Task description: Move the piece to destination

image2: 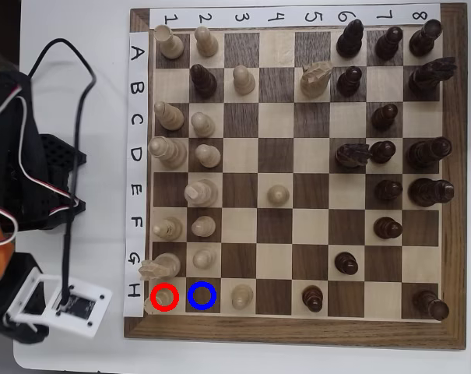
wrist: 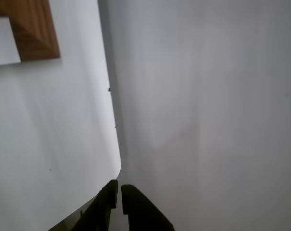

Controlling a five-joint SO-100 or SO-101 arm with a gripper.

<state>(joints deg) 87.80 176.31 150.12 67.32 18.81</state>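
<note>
End effector [wrist: 120, 197]: I read the dark fingers nearly together with nothing between them, over white tabletop [wrist: 208, 120].
Piece [image2: 154, 302]: on the red-ringed light square, row H.
Destination [image2: 202, 295]: blue-ringed dark square just beside it, unoccupied.
Board corner [wrist: 34, 29]: visible in wrist view.

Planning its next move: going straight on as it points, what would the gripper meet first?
Nothing shows in that line in the wrist view: the gripper points along the white table's edge; the chessboard corner lies off left. Depth is unclear.
</note>
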